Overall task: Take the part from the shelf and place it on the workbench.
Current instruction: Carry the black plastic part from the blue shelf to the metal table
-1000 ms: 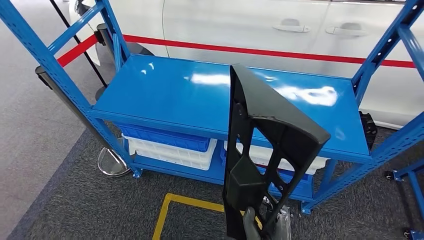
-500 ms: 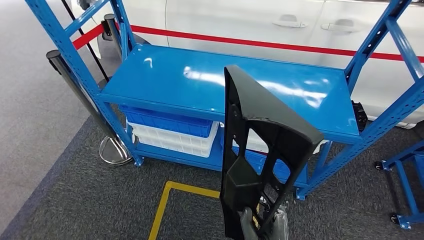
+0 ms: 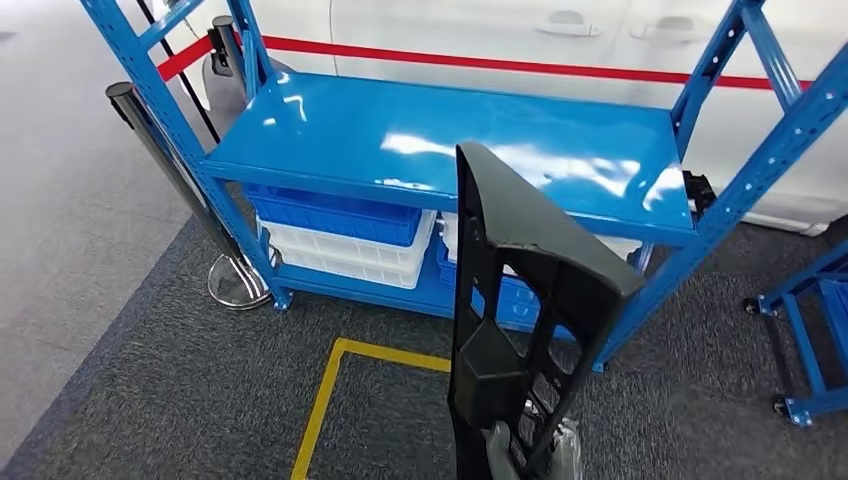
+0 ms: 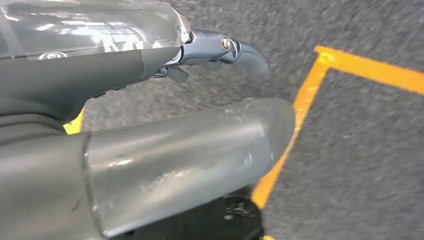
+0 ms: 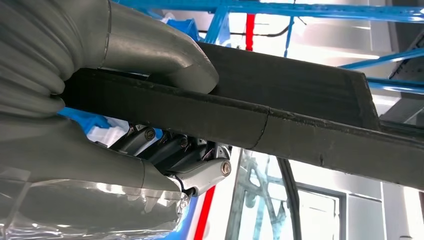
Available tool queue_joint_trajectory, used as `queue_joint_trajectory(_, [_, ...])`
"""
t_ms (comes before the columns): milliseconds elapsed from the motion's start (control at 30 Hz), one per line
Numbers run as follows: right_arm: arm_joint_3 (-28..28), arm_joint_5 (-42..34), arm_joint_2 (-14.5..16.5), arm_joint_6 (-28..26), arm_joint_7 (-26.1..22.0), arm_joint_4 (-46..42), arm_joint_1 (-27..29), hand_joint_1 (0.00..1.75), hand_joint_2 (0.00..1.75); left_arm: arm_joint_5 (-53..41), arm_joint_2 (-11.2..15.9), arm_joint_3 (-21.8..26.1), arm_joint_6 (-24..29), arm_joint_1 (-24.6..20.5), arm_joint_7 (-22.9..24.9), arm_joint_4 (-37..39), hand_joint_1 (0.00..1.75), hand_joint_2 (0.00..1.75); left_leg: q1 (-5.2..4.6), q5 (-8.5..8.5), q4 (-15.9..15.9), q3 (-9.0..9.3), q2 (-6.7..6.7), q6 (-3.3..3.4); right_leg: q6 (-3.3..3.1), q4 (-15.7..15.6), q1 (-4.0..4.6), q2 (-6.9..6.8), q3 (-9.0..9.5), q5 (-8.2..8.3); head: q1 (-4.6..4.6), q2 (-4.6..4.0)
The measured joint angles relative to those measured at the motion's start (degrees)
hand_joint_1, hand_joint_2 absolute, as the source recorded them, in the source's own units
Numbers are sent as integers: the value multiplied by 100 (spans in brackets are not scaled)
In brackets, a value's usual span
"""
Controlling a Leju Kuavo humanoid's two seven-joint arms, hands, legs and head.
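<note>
The right hand [image 5: 100,100] grips the black plastic part [image 3: 520,300], a long ribbed trim piece with open cut-outs, and holds it upright in the lower centre of the head view. In the right wrist view the thick grey thumb presses across one face of the part's bar while the darker fingers [image 5: 170,150] wrap under the other face, so the grasp is firm on both sides. The part's upper end rises in front of the blue shelf unit [image 3: 450,140], whose glossy top deck fills the upper middle of the frame; the part does not touch it.

Under that deck sit a blue bin [image 3: 335,215] stacked on a white bin [image 3: 345,262]. A yellow floor line [image 3: 330,400] turns a corner on the grey carpet at lower left of centre. A chrome-footed stanchion post [image 3: 160,150] stands at left, and a white car [image 3: 480,35] stands behind the shelf with a red barrier belt in front of it.

The left hand [image 4: 150,125] hangs over the carpet and the yellow line; its fingers are open and hold nothing.
</note>
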Motion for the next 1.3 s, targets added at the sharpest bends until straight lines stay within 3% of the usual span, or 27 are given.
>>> queue_joint_trajectory(67, [-2, -3, 2, 32, 0, 0, 7, 175, 175, -11, -2, 0, -12, 7, 1, 0, 0, 0, 10, -598, 672, -174, -3, -37, -44, 8, 18, -8, -168, 133, -20, -1])
queue_joint_trajectory(100, [-4, -4, 2, 48, 0, 0, 11, 175, 175, -11, -2, 0, -15, 8, 1, 0, 0, 0, 11, -784, 1032, -228, -3, -47, -48, 15, 32, -10, -260, 202, -26, 0])
queue_joint_trajectory(133, [-6, -7, 2, 60, 0, 0, 14, 175, 175, -12, -1, 0, -17, 7, 1, 0, 0, 0, 10, -823, 1278, -219, -3, -47, -49, 26, 45, -13, -354, 271, -26, 0])
queue_joint_trajectory(167, [-9, -11, 2, 72, 0, 0, 17, 175, 175, -13, 1, 0, -19, 7, 1, 0, 0, 0, 8, -736, 1354, -129, -3, -35, -48, 40, 58, -15, -449, 336, -29, 1])
queue_joint_trajectory(233, [-17, -24, 3, 92, 0, 0, 25, 175, 175, -16, 3, 0, -22, 5, 2, 0, 0, 0, -8, -430, 892, 351, -7, 30, -36, 72, 81, -16, -620, 457, -31, 1])
queue_joint_trajectory(300, [-24, -34, 5, 118, 0, -1, 34, 175, 175, -20, 10, 0, -26, -11, 1, -2, 0, 0, -51, -437, -8, 999, -6, 118, 3, 102, 102, -14, -728, 563, -28, 1])
queue_joint_trajectory(367, [-34, -39, 7, 151, 0, -2, 44, 175, 175, -23, 15, 1, -28, -23, -3, -4, 0, 0, -101, -554, -516, 1291, -4, 177, 72, 98, 89, -29, -754, 664, -33, 1])
queue_joint_trajectory(433, [-48, -41, 7, 184, -1, -2, 51, 175, 175, -26, 11, 2, -28, -16, -6, -4, 0, 0, -108, -452, -583, 1233, 9, 233, 151, 79, 65, -33, -773, 733, -50, 1])
queue_joint_trajectory(467, [-56, -42, 7, 195, -2, -3, 56, 175, 175, -27, 10, 2, -28, -15, -4, -3, 0, 0, -99, -373, -604, 1175, 19, 275, 182, 140, 61, -21, -817, 633, -54, 1])
queue_joint_trajectory(500, [-66, -43, 8, 203, -2, -3, 62, 175, 175, -28, 8, 3, -28, -14, -3, -3, 0, 0, -84, -287, -628, 1102, 30, 316, 207, 286, 58, -6, -879, 431, -41, 0])
queue_joint_trajectory(567, [-87, -46, 8, 220, -1, -3, 77, 175, 175, -29, 7, 4, -28, -16, 0, -2, 0, 0, -79, -134, -630, 918, 40, 364, 247, 889, 39, 13, -1039, -189, -15, 0])
queue_joint_trajectory(600, [-93, -48, 9, 229, -1, -3, 83, 175, 175, -29, 7, 5, -27, -14, 1, -2, 0, 0, -81, -68, -616, 827, 42, 365, 267, 1241, 28, 15, -1096, -399, -8, 0])
queue_joint_trajectory(633, [-97, -49, 9, 238, 1, -2, 88, 175, 175, -29, 7, 6, -27, -12, 1, -2, 0, 0, -84, -4, -595, 730, 45, 358, 285, 1524, 18, 15, -1111, -476, -3, 0])
queue_joint_trajectory(700, [-101, -49, 9, 256, 2, -2, 94, 175, 175, -29, 6, 7, -26, -9, 2, -2, 0, 0, -81, 110, -525, 525, 48, 329, 305, 1581, 0, 14, -897, -241, 2, 1])
queue_joint_trajectory(733, [-102, -52, 9, 268, 2, -2, 95, 175, 175, -29, 4, 7, -27, -9, 2, -2, 0, 0, -77, 153, -475, 424, 57, 311, 308, 1320, -7, -2, -646, -78, 4, 1])
queue_joint_trajectory(767, [-102, -62, 10, 289, 2, -2, 92, 175, 175, -34, 2, 7, -28, -8, 1, -3, 0, 0, -81, 187, -418, 336, 65, 288, 304, 916, -3, -52, -338, -27, 7, 1])
queue_joint_trajectory(833, [-111, -87, 22, 351, 1, -2, 90, 175, 175, -58, -3, 8, -35, 2, -2, -3, 0, 0, -89, 236, -316, 232, 98, 232, 253, 213, 28, -140, 122, -139, 8, 1])
queue_joint_trajectory(867, [-117, -100, 30, 383, 0, -2, 91, 175, 175, -72, -4, 9, -40, 9, -7, -3, 0, 0, -93, 267, -292, 210, 118, 194, 214, 46, 50, -152, 203, -214, 9, 1])
queue_joint_trajectory(933, [-132, -117, 44, 428, -1, -2, 99, 175, 175, -84, -4, 12, -52, 15, -17, -3, 0, 0, -73, 316, -288, 191, 172, 110, 114, 4, 62, -93, 153, -166, 10, 1])
queue_joint_trajectory(967, [-138, -122, 49, 445, -1, -2, 101, 175, 175, -82, -4, 18, -57, 13, -22, -4, 0, 0, -61, 255, -249, 160, 163, 68, 64, -6, 60, -57, 107, -113, 8, 1])
queue_joint_trajectory(1033, [-145, -127, 57, 472, 0, -2, 103, 175, 175, -81, -7, 31, -63, 13, -30, -4, 0, 0, -41, -152, 102, 29, 86, 1, -16, -30, 45, 6, -10, 9, -10, 1])
queue_joint_trajectory(1100, [-151, -127, 61, 482, 0, -2, 107, 175, 175, -84, -11, 39, -62, 16, -33, -4, 0, 0, -35, -673, 807, -161, 22, -35, -43, -24, 57, 87, -153, 126, -26, 1])
queue_joint_trajectory(1133, [-154, -127, 61, 484, 0, -1, 110, 175, 175, -84, -10, 42, -61, 16, -33, -4, 0, 0, -35, -789, 1114, -213, 11, -38, -44, -16, 66, 135, -226, 184, -26, 1])
queue_joint_trajectory(1167, [-157, -127, 61, 484, 0, 1, 114, 175, 175, -84, -10, 43, -60, 16, -33, -4, 0, 0, -36, -778, 1262, -189, 5, -30, -39, -7, 74, 188, -296, 238, -27, 1])
queue_joint_trajectory(1200, [-159, -127, 62, 484, 0, 2, 115, 175, 175, -84, -10, 44, -59, 15, -33, -4, 0, 0, -37, -669, 1190, -61, -9, -11, -30, 2, 81, 244, -359, 285, -27, 1])
queue_joint_trajectory(1233, [-161, -127, 63, 484, 0, 2, 116, 175, 175, -84, -10, 44, -59, 15, -33, -4, 0, 0, -41, -518, 888, 180, -48, 22, -20, 9, 87, 304, -411, 328, -27, 1])
queue_joint_trajectory(1300, [-162, -127, 70, 484, 0, 2, 115, 175, 175, -84, -7, 45, -59, 13, -33, -4, 0, 0, -48, -363, 18, 759, -286, 113, 11, 20, 88, 411, -487, 405, -22, 1])
